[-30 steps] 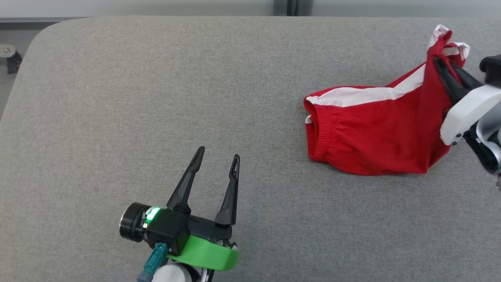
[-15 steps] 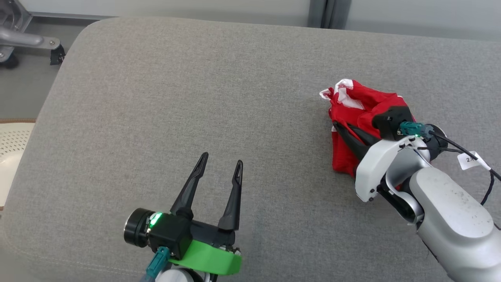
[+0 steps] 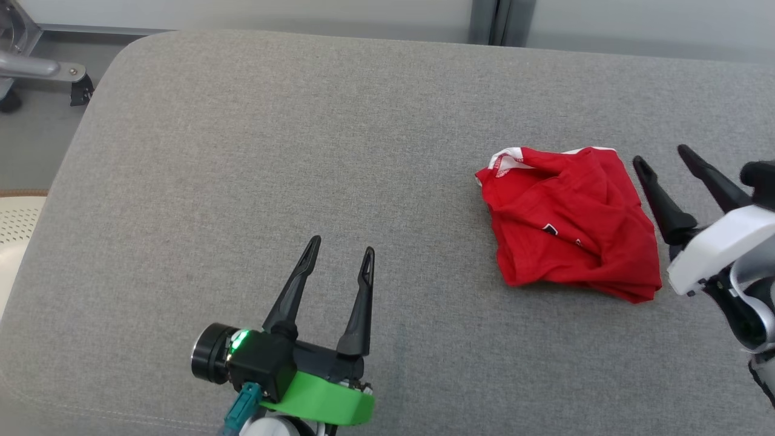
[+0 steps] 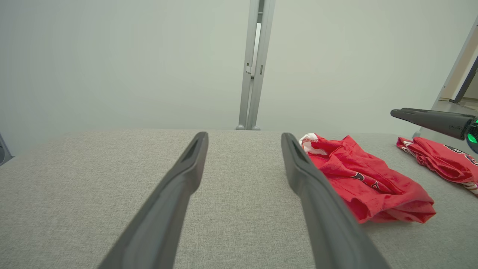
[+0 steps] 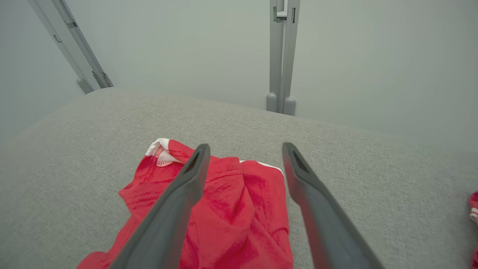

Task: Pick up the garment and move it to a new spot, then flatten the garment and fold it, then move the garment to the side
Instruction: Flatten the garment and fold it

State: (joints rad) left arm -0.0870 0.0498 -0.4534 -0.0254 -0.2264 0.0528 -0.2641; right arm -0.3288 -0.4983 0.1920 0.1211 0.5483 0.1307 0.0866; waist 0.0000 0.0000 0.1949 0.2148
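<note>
No legible text, label, brand, number or sign is being found. Small dark-and-white marks [image 3: 550, 229] are being noted on the red garment [image 3: 581, 260], but they are too small to be read in the head view. In the left wrist view they are being shown creased and only in part. A dark print [image 4: 453, 150] is also being noted on a second red cloth [image 4: 433, 158] at the right of the left wrist view, likewise unreadable.
</note>
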